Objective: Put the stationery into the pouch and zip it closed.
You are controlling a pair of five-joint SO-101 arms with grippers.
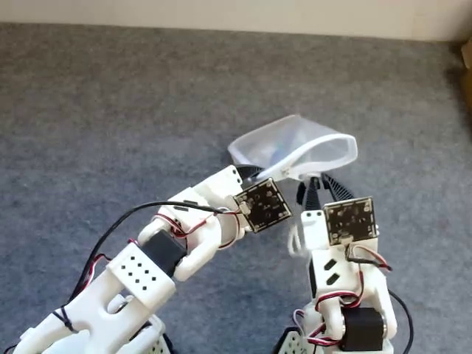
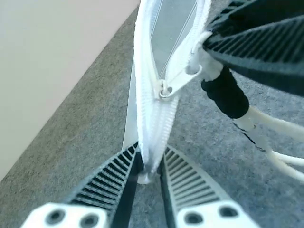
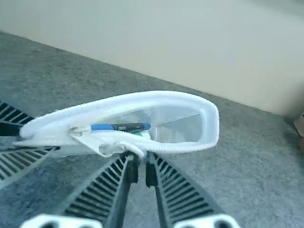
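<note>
Two robot arms hold a translucent white mesh pouch at the middle of the grey felt-covered table, its mouth gaping wide. The left gripper is pinched on the closed end of the pouch's white zipper band. The right gripper is clamped on the white cord looped through the zipper pull tab. A blue pen lies inside the pouch, beside something green.

Your translucent white pouch sits open-mouthed near the middle of the grey carpeted table. Your left gripper meets the pouch's left end, and your right gripper meets its near rim.
</note>
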